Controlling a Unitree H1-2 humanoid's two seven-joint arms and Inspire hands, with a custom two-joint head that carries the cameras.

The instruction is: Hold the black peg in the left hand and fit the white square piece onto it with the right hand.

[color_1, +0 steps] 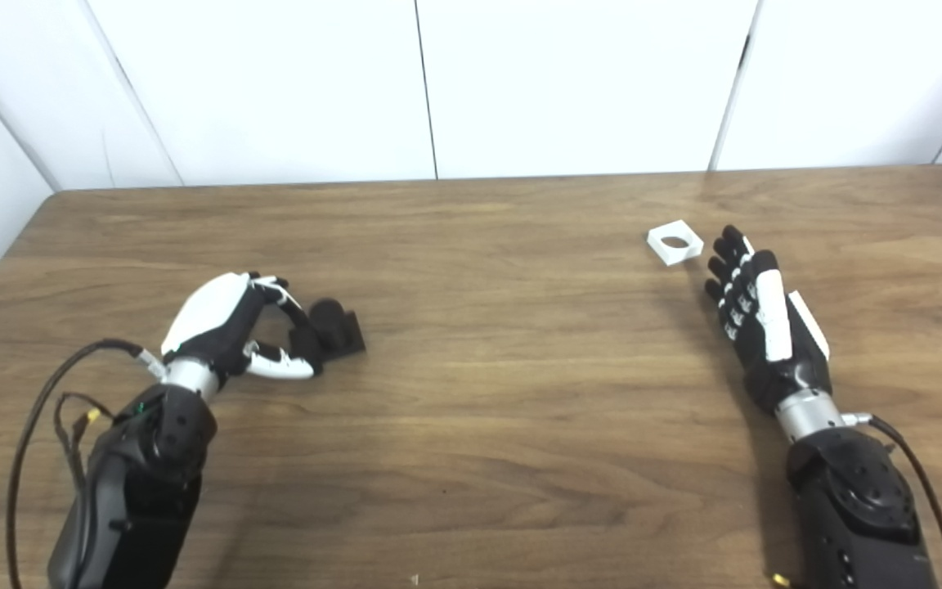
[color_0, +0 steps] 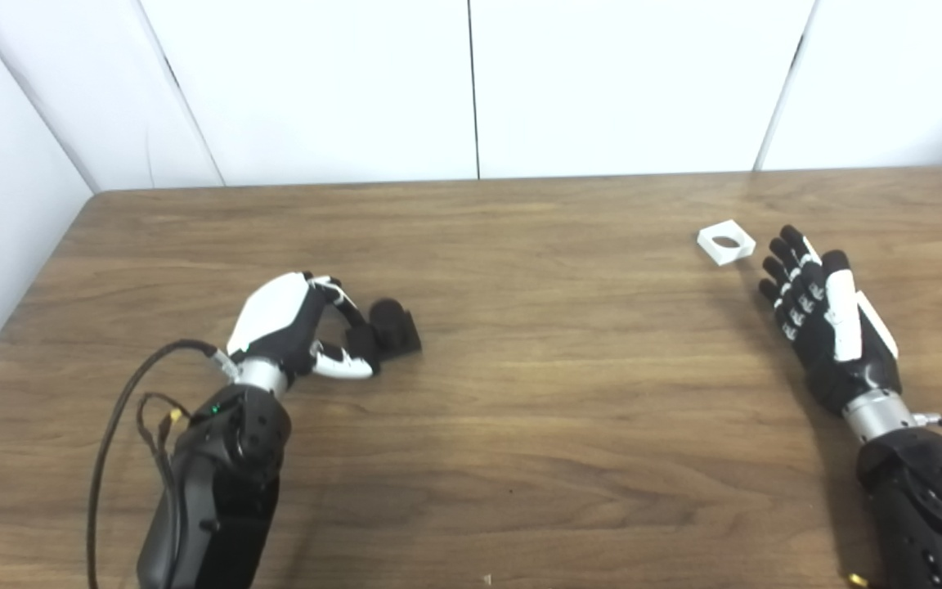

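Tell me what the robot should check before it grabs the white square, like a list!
1. White square piece lies flat on the table with its hole facing up: ok.
2. Right robot hand is open, fingers apart, ready to grab: ok.
3. Right robot hand is touching the white square piece: not ok, it sits beside it with a gap.
4. Nothing lies between the right robot hand and the white square piece: ok.
5. Left robot hand has its fingers around the black peg: cannot tell if the grip is firm.
6. Black peg is lifted off the table: not ok, it looks like it rests on the wood.
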